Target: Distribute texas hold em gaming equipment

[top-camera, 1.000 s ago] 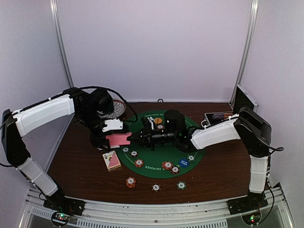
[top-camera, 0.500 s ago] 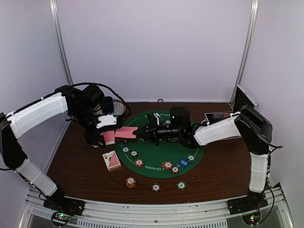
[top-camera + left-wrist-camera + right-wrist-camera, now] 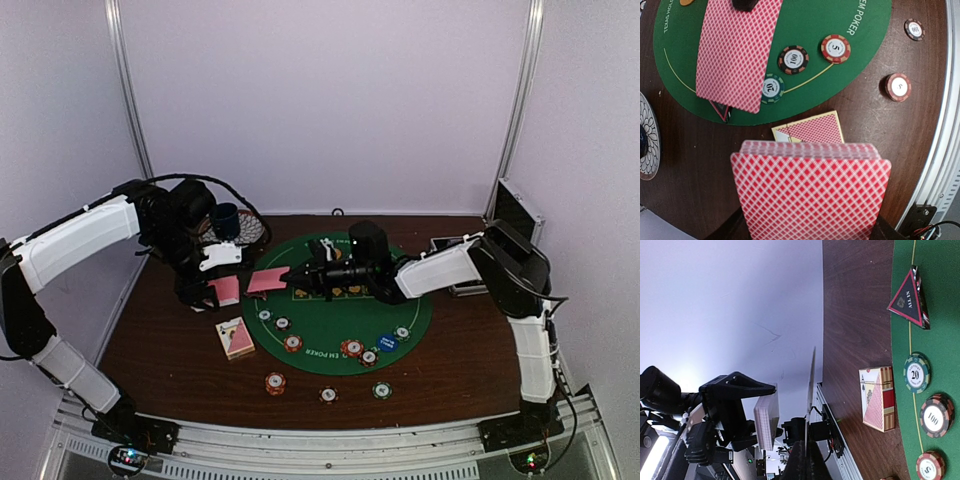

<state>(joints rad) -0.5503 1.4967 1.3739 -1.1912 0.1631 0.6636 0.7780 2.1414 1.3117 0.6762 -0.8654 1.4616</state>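
My left gripper [image 3: 215, 290] is shut on a deck of pink-backed playing cards [image 3: 810, 192], held above the brown table left of the green mat [image 3: 345, 318]. The deck also shows in the right wrist view [image 3: 766, 422]. My right gripper [image 3: 296, 280] is shut on a single pink-backed card [image 3: 267, 280], held flat in the air just right of the deck. That card shows in the left wrist view [image 3: 737, 50] and edge-on in the right wrist view [image 3: 810, 390]. A black-red triangular marker [image 3: 908, 299] lies on the mat's left edge. Striped chips [image 3: 293, 343] and a blue button [image 3: 387, 342] lie on the mat.
A card box [image 3: 236, 337] lies on the table under the deck. Three chips [image 3: 328, 395] lie near the front edge. A dark blue cup [image 3: 225, 218] on a patterned saucer [image 3: 248, 233] stands at the back left. An open metal case [image 3: 452, 246] is at the back right.
My right gripper has drawn one card off the deck and holds it apart. My left gripper has moved left and back with the deck.
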